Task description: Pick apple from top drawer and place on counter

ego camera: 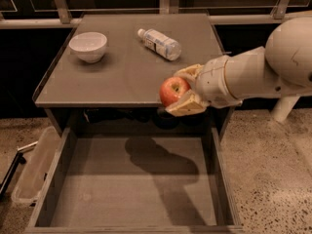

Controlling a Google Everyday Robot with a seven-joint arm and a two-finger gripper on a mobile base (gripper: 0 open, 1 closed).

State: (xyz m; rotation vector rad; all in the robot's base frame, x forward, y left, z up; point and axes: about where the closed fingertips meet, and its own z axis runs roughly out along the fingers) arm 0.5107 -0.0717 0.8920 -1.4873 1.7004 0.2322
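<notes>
The gripper [184,91] clamps the apple [173,90] between its two tan fingers, one above and one below. It holds the fruit in the air at the counter's [122,77] front edge. The open drawer [53,179] lies below it, a shadow on its floor. Beyond the gripper, a bottle [159,43] lies on the counter, and a white bowl [88,46] stands farther left.

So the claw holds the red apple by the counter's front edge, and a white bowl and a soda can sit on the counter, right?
Not a soda can: the camera view shows a clear plastic bottle lying on its side on the counter. The rest holds: the gripper is shut on the apple at the front edge.
</notes>
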